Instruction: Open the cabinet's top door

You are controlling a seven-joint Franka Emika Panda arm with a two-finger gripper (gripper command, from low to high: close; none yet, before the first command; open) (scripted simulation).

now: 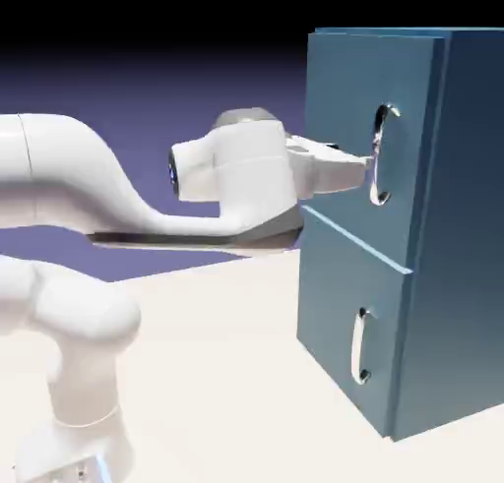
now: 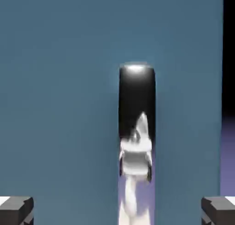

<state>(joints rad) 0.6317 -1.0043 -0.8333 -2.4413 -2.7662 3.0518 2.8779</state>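
Cabinet point(image 1: 433, 225) on pale table point(image 1: 217, 373), violet backdrop point(image 1: 148, 78)

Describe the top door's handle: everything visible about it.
The top door's handle is a curved, shiny silver bar, metal by its look, standing upright on the flat teal-blue top door of the cabinet, near the door's right edge in the exterior view. Both ends meet the panel; the middle bows outward. In the hand view it sits right of centre between the open claw's fingertips, which flank it with clear gaps. Nothing touches it yet.
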